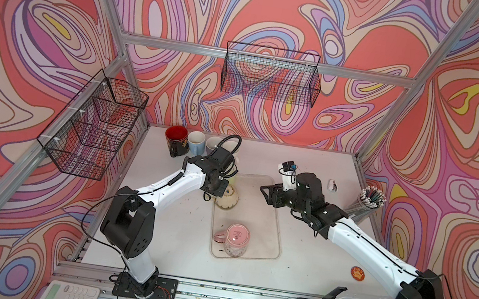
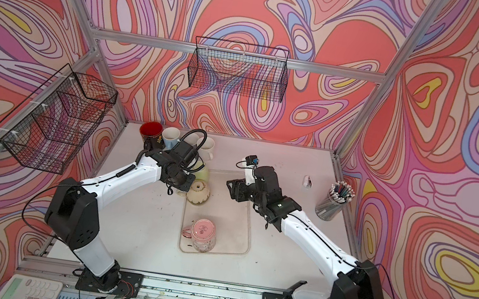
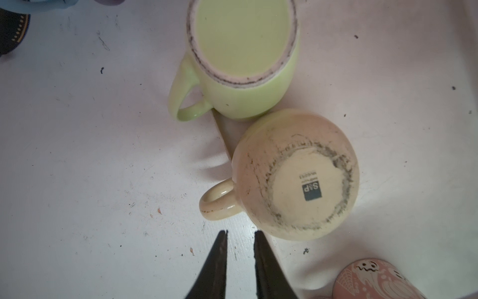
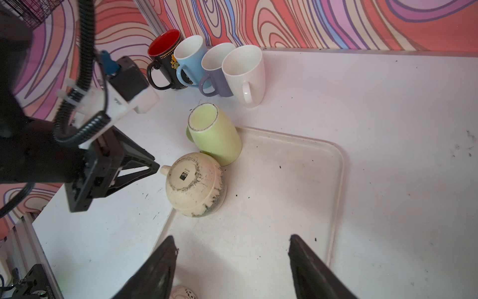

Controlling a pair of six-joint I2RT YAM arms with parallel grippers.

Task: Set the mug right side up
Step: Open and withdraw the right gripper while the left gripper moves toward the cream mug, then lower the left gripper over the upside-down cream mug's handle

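Black fingers of the left gripper (image 3: 241, 233) stand narrowly apart with nothing between them. Their tips are just short of the handle (image 3: 218, 204) of the cream mug (image 3: 297, 176), which sits bottom-up at the far left corner of the tray (image 4: 338, 165). Just beyond it, a green mug (image 3: 243, 51) is also inverted. Across the tray, the right gripper (image 4: 232, 239) hangs wide and empty.

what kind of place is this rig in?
Probably a robot test cell, not a home: silver aluminium frame, swirl-printed wall panels, grey metal rail carrying white left arm and right arm.
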